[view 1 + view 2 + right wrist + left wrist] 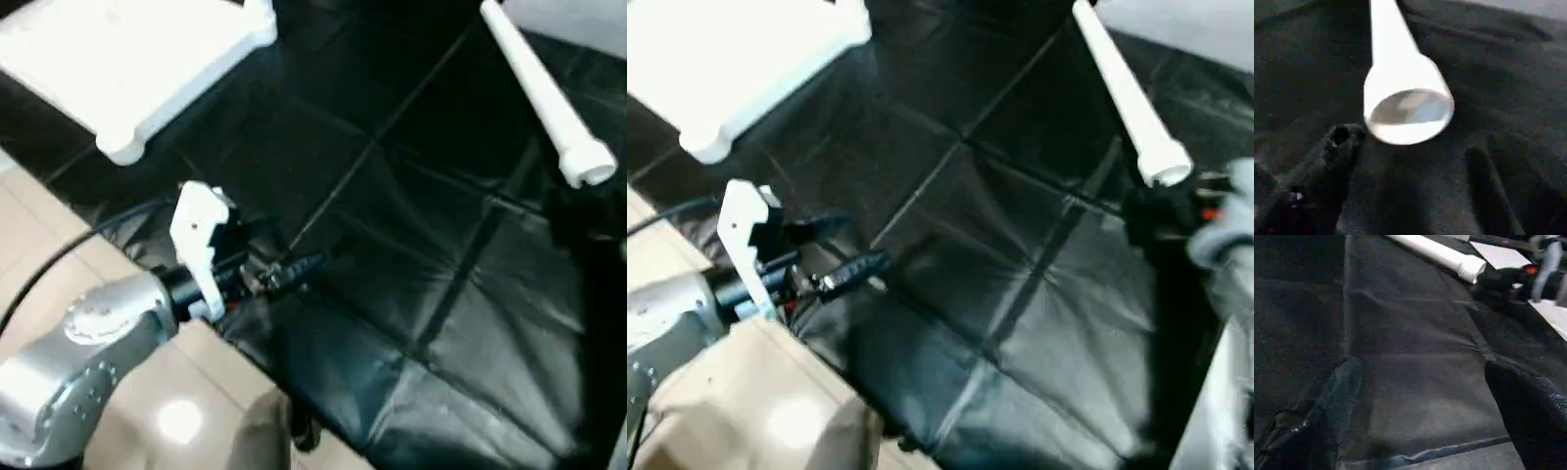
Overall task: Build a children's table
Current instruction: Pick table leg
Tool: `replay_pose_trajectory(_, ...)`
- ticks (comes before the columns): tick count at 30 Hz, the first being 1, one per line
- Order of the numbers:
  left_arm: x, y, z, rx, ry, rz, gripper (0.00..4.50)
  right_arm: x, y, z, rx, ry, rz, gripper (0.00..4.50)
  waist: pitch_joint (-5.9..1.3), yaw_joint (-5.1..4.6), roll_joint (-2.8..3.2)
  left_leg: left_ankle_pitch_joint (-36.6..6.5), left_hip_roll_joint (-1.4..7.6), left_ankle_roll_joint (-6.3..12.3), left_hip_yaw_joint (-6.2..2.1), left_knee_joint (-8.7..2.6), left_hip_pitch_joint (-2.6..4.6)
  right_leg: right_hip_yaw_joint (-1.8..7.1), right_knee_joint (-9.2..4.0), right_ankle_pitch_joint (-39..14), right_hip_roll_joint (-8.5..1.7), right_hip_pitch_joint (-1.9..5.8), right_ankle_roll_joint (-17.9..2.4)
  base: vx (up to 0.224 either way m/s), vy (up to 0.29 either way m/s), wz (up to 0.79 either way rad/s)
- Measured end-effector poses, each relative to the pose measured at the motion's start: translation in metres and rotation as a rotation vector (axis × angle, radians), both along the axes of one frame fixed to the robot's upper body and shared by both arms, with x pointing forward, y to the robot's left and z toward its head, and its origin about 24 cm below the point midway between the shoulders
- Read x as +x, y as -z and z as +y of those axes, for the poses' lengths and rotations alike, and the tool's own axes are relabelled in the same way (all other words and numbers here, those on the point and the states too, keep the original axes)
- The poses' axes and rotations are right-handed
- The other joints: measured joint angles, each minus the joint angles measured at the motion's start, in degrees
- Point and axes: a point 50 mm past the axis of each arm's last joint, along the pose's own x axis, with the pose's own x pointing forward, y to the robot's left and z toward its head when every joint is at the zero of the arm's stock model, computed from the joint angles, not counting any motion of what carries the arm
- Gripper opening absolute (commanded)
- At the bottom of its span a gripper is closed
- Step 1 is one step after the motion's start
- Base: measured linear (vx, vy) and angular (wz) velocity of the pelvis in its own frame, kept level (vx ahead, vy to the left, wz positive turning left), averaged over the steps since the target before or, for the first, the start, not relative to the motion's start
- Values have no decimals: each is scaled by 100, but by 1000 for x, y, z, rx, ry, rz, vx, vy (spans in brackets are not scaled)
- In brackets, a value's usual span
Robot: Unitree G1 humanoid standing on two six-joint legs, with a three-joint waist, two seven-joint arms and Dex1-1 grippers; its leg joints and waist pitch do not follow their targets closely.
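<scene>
from my seat i'm looking down at the table [392, 294], covered in black sheeting creased into squares, with glossy beige floor tiles [186, 411] along its near left edge.

count so far: one white plastic rectangular tabletop [137, 59] lying flat at the far left of the table, one rounded corner [120, 149] pointing toward me, and one long white tapered tube leg [544, 93] lying at the far right, well apart from the tabletop, its wide open end [1408, 115] toward the robot. that's all i can count of the kit.

left end effector [294, 266] sits low over the near left edge of the table, on the silver forearm [78, 362] with a black cable [59, 259] running off it. its two black fingers [1332, 406] are spread wide, nothing between them, just sheeting.

right end effector [1410, 161] is just short of the leg's open end, fingers [1337, 156] parted on either side below it, not touching it as far as i can see.
</scene>
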Motion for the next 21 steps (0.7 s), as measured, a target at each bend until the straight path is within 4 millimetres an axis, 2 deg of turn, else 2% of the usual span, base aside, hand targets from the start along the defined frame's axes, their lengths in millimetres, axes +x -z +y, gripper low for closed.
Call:
replay_pose_trajectory(3,-1,0,-3,-9,13,0,445,26,-18,13,59,-18,-123,450,0,-38,-12,26,0,-1,1,-4,1,-1,2,28,0,-3,-2,0,0,0)
replay_pose_trajectory(6,-2,0,-3,-11,14,-2,445,35,-36,19,70,-48,-210,450,-11,-18,-50,38,1,3,1,-4,0,-5,3,37,-1,-1,0,0,0,0)
replay_pose_trajectory(9,-3,2,-2,-11,10,6,445,42,-43,19,74,-47,-244,450,-28,2,-100,39,0,5,5,4,-4,-5,0,47,-5,0,0,0,0,0)
replay_pose_trajectory(11,-3,2,-2,-12,8,8,445,49,-44,13,55,-10,-232,450,-40,5,-125,40,0,8,12,11,-6,-4,-2,56,-10,1,-1,0,0,0)
replay_pose_trajectory(14,-4,2,0,-8,9,8,445,60,-43,2,29,58,-195,450,-38,-7,-132,48,-1,19,23,16,-9,1,-4,77,-15,-2,-6,0,0,0)
replay_pose_trajectory(21,-3,-6,13,34,17,-6,445,69,-32,-10,21,111,-94,450,-13,-24,-170,51,-1,5,26,15,-9,1,-2,97,-17,-7,-8,0,0,0)
